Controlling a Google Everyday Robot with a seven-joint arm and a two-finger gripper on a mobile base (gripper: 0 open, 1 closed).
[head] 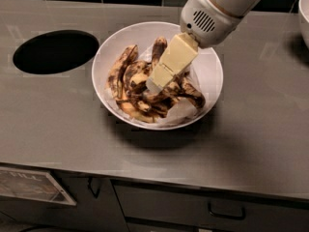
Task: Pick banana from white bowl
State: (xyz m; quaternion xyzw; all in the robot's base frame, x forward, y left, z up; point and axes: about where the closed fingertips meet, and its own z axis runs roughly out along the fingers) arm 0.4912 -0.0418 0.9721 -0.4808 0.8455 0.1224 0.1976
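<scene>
The banana (189,93) lay on the 4 o'clock side of the white bowl (110,57), arching over the pile with its dark tip toward the rim. Its inner end was covered by the tool (153,85), so its full length could not be made out.

The tool reached in from 1 o'clock and its cream tip sat over the middle of the pile (released or clenched, I could not tell). The other bananas (120,74) crowded the 9 o'clock half, overlapping, their outlines hard to separate. Crumpled paper (186,112) showed at 5 o'clock.

The bowl stood mid-desk (256,129), with bare surface toward 6 and 3 o'clock. A dark round hole (55,51) lay at 9 o'clock, near the bowl. A second bowl (304,13) was cut off by the frame at 2 o'clock.
</scene>
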